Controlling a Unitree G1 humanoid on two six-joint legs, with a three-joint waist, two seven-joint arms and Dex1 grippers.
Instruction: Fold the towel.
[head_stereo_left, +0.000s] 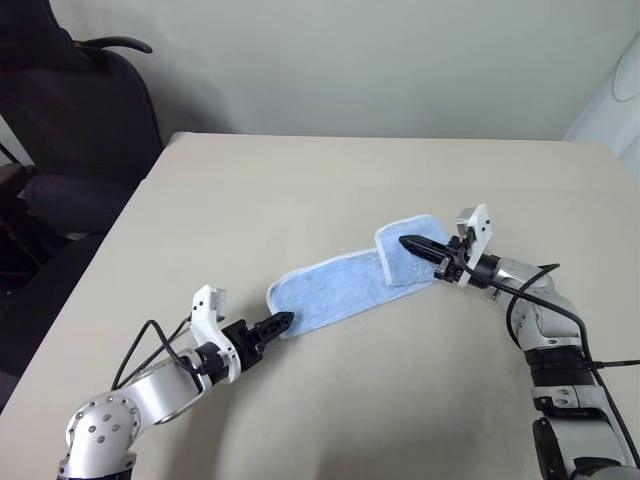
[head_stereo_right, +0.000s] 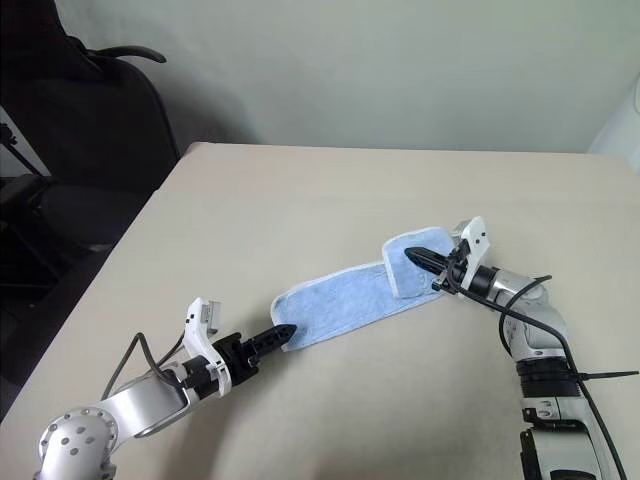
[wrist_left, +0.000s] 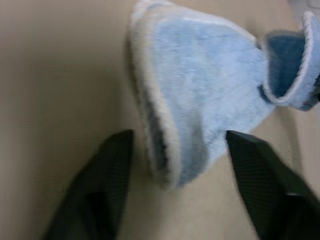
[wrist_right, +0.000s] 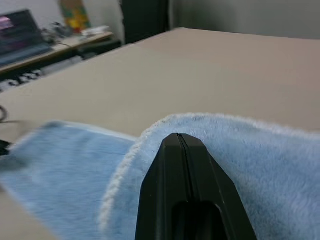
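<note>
From the head views, the towel (head_stereo_left: 345, 285) lies near the middle of the beige tabletop (head_stereo_left: 300, 190) as a long narrow blue band. Its end on the robot's right is turned back over itself into a raised flap. The right gripper (head_stereo_left: 412, 243) sits on that flap, its fingers pressed together to a single dark point; whether cloth is caught between them cannot be told from here. The left gripper (head_stereo_left: 282, 321) rests at the band's opposite end, its tip touching the white hem. A black office chair (head_stereo_left: 85, 110) stands beyond the tabletop's far corner on the robot's left, well apart from the towel. A pale wall (head_stereo_left: 380, 60) runs behind the tabletop, and a white object (head_stereo_left: 620, 100) of unclear kind shows beside the wall on the right. Nothing lies on the tabletop between either gripper and the towel.

In the left wrist view, the two black fingers (wrist_left: 100, 185) stand spread, one on each side of the towel's rounded end, which sits between them without clear contact. The folded flap shows at the band's other end.

In the right wrist view, the fingers (wrist_right: 185, 175) are shut tight along a thin seam, with the flap curving just behind their tip. Past the towel, beyond the tabletop's edge, a cluttered desk (wrist_right: 60, 42) holds a laptop (wrist_right: 17, 32).
</note>
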